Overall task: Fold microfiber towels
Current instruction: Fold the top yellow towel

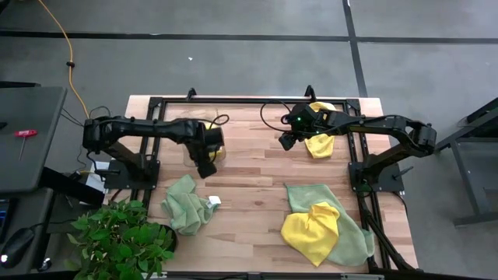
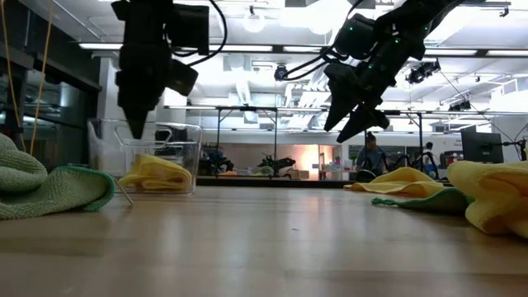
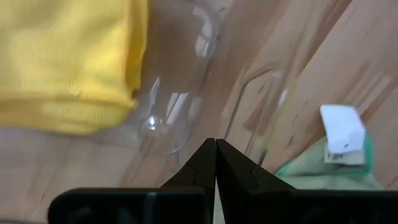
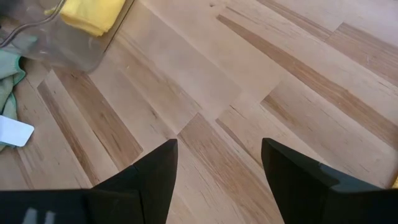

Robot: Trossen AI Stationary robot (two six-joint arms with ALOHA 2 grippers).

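While raised, right pincer [image 1: 285, 142] (fingers apart)

Matt wood-plank table [image 1: 249, 167]; soft, napped cloth towels [image 1: 187, 204]; clear glossy plastic container [image 2: 144, 157].

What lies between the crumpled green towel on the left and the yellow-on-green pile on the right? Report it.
Only bare wooden table lies between the green towel and the yellow-and-green pile; the high view shows it plainly.
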